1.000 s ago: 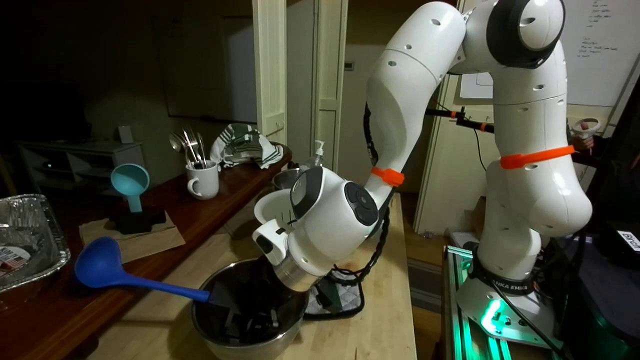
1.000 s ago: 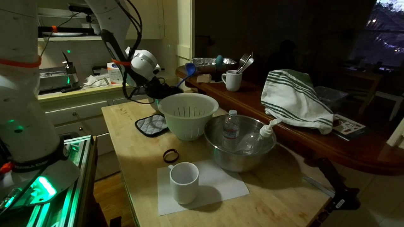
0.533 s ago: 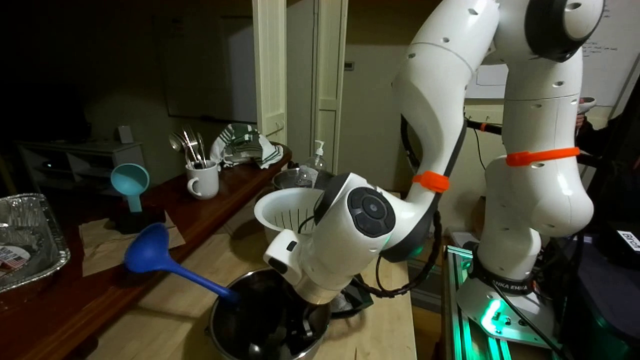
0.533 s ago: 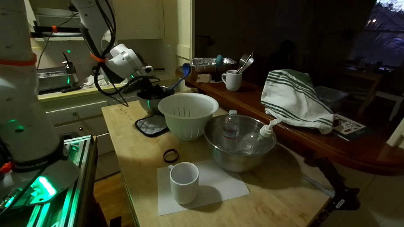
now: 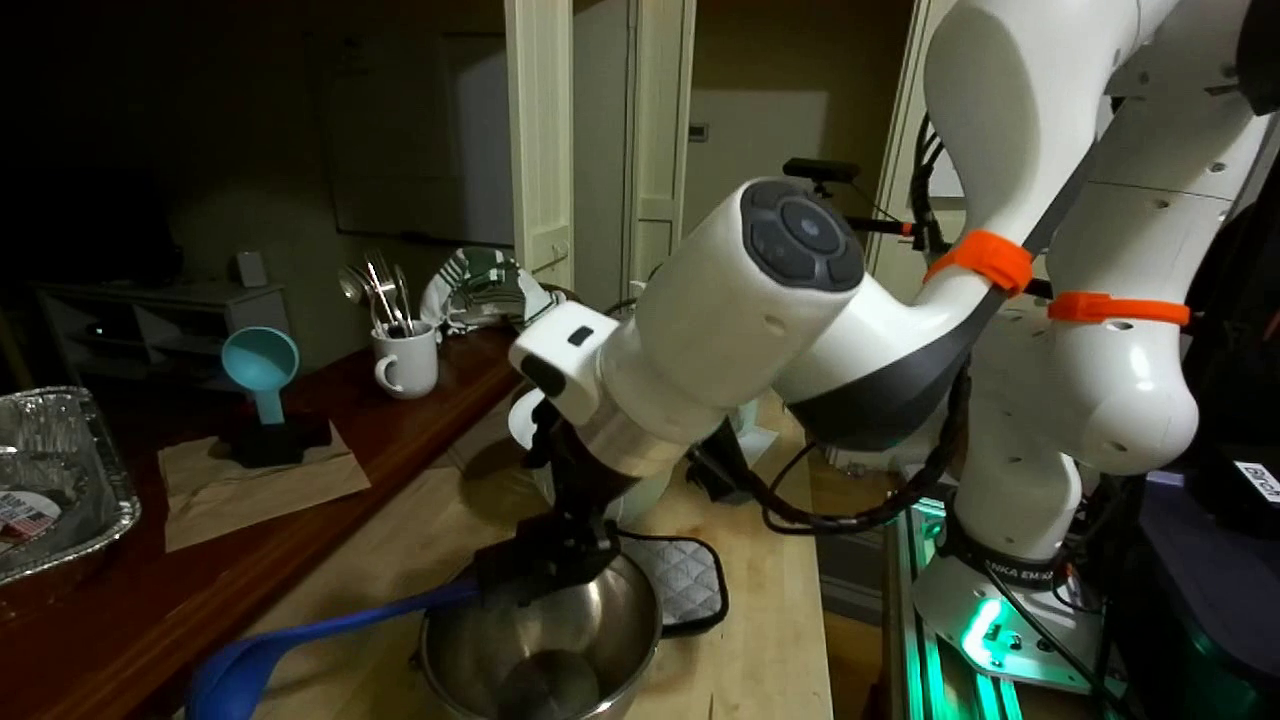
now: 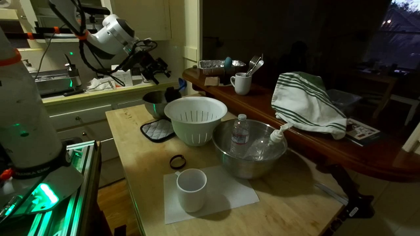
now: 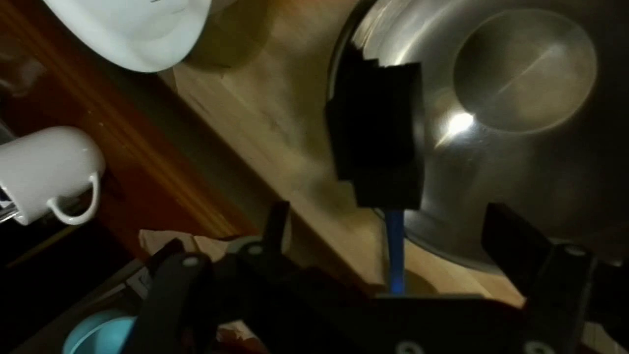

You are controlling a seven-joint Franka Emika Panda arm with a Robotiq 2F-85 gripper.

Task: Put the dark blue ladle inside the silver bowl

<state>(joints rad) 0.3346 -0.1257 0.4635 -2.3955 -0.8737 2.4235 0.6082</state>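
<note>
Blue ladle (image 5: 340,622) is lying across the rim of the silver bowl (image 5: 610,625), near the far edge of the bench (image 6: 141,167) in an exterior view: black end over the bowl, scooping end hanging outside! I'm calling it partly done; bringing the rest inside is remaining. My gripper (image 7: 387,209) is hovering wide, holding nothing, and the ladle is lying below it, apart.

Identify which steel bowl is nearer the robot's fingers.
The bowl beside the quilted pad, below the open fingers; the blue ladle juts out past its rim. The other bowl stands farther off, beyond the colander, and holds two bottles.
</note>
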